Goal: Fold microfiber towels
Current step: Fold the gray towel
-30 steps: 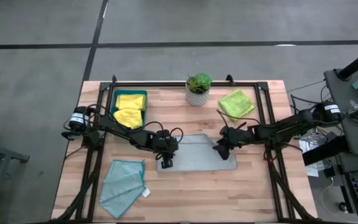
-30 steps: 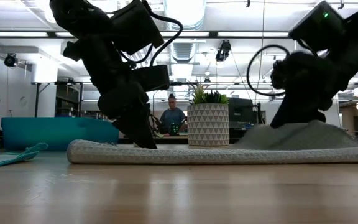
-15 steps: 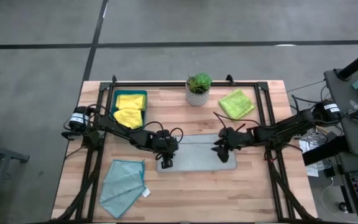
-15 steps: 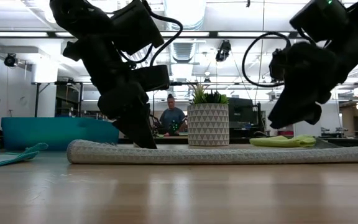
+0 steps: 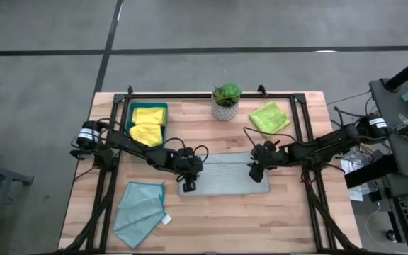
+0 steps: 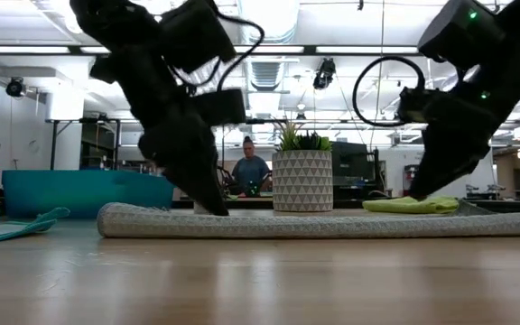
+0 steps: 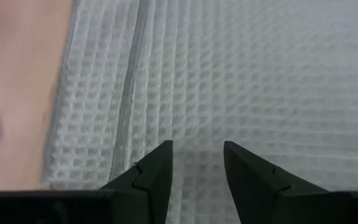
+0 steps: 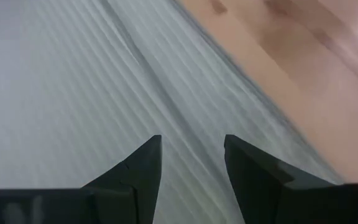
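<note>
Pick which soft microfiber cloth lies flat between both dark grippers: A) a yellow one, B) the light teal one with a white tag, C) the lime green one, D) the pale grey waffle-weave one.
D: the pale grey waffle-weave cloth lies mid-table, with the left gripper and right gripper over its ends.

One towel [image 5: 224, 174] lies flat mid-table [image 5: 289, 212]; another [image 5: 141, 204] near the front left corner, one [image 5: 270, 117] toward the back right; two [image 5: 147, 124] in the tray [image 5: 129, 117] back left; plant [image 5: 226, 101] at back centre.

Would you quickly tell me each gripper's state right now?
Left gripper: open, over the grey towel.
Right gripper: open, holding nothing.
</note>
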